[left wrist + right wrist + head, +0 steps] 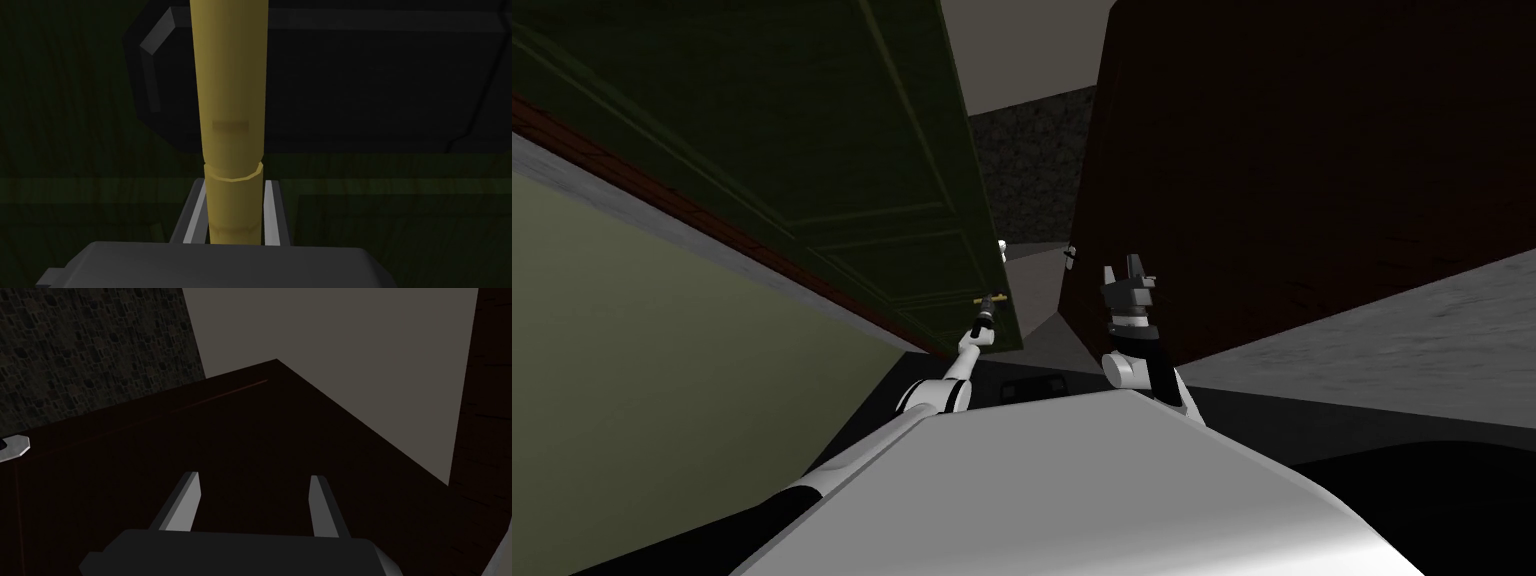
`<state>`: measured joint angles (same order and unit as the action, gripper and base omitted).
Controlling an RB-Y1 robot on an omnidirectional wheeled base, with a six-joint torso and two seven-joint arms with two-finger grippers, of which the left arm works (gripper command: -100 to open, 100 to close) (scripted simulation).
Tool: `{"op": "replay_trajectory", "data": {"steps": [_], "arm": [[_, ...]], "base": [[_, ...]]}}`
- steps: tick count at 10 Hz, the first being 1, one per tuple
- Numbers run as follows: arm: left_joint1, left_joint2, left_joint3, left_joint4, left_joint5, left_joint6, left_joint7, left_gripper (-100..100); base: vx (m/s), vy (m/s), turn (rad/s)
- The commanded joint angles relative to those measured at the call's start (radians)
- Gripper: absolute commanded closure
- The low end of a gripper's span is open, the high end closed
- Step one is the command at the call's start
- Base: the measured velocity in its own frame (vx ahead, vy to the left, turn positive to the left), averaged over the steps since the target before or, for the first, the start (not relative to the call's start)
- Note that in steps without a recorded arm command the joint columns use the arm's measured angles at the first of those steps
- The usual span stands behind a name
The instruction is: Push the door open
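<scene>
A dark green panelled door (842, 170) stands ajar on my left, its free edge near the middle of the head view. A yellow lever handle (991, 299) juts from that edge. My left gripper (984, 312) reaches up to it. In the left wrist view the yellow handle (231, 115) runs between the two fingers (196, 215), which press its sides, with the dark lock plate (360, 85) behind. My right gripper (1129, 272) hovers open in front of a dark brown door (1292, 170), nothing between its fingers (186, 502).
A gap between the green door and the brown door shows a speckled dark wall (1032, 170) and grey floor (1037, 300). An olive wall (642, 370) runs along my left. A small pale handle (15, 447) sticks out of the brown surface.
</scene>
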<state>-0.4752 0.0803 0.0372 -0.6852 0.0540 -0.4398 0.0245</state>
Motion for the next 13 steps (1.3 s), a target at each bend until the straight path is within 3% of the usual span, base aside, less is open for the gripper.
{"op": "replay_trajectory", "data": {"steps": [1,2,8,13], "arm": [[-0.012,0.010,0.009,0.030,0.002,-0.019,-0.001,100],[-0.011,0.019,0.034,0.032,0.009,-0.020,-0.010,100],[-0.007,0.035,0.084,0.037,0.024,-0.020,-0.027,100],[-0.002,0.051,0.147,0.043,0.042,-0.020,-0.049,100]], "base": [[0.000,0.021,-0.023],[0.134,-0.079,0.062],[0.158,-0.125,0.075],[0.176,-0.127,0.078]]}}
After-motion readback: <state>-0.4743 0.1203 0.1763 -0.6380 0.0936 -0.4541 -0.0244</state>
